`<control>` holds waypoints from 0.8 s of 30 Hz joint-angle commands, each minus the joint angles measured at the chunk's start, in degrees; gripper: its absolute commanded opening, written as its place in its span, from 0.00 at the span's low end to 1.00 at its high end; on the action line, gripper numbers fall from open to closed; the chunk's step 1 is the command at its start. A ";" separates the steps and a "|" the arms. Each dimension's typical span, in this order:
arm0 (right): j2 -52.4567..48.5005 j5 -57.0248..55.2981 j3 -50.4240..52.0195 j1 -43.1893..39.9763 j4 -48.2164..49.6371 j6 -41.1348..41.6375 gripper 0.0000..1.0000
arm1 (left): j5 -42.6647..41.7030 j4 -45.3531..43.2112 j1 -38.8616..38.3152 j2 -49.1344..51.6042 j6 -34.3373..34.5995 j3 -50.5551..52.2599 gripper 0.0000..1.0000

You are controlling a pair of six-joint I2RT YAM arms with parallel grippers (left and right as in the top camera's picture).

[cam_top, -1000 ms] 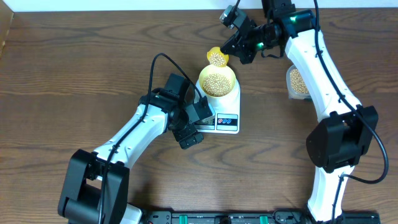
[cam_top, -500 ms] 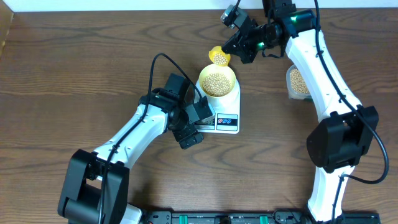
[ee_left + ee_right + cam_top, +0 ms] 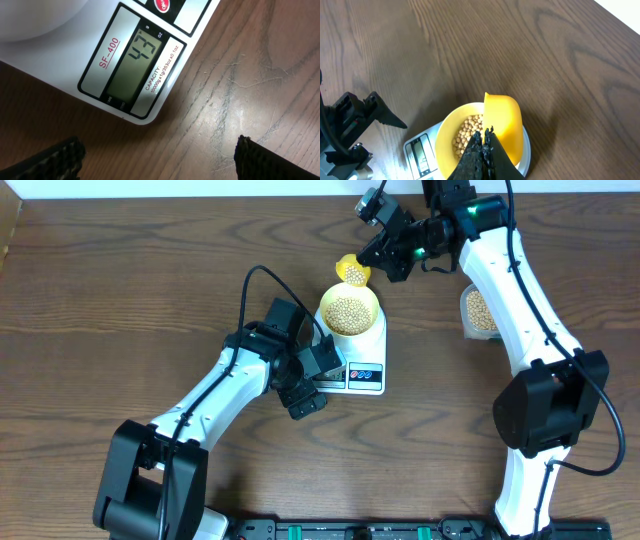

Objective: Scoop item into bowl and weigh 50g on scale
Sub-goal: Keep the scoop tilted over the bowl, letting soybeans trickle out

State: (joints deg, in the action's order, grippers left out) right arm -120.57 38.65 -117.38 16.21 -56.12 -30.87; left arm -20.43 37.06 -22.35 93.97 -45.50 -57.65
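dark wood-grain tabletop (image 3: 240, 75). left hand (image 3: 313, 380) spread wide, holding nothing, at the near-left corner of the glossy white scale (image 3: 366, 370); display reads 43. round pale yellow bowl (image 3: 322, 310) sits on its platform, full of small round tan beans (image 3: 348, 314). farther back, right hand (image 3: 484, 142) clamped on the yellow plastic scoop (image 3: 351, 272), over the bowl's far rim, beans in it.

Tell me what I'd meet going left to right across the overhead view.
The left fingers, the bowl, the right fingers, the clear tub.
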 commanded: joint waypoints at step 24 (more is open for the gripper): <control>1.05 -1.36 -0.90 -0.04 0.63 -0.74 0.01 | 0.39 0.15 -0.11 0.39 -0.98 0.39 0.98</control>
State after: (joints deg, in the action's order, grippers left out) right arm -120.57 38.35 -117.38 16.21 -56.10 -31.75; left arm -20.43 37.06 -22.35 93.97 -45.50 -57.65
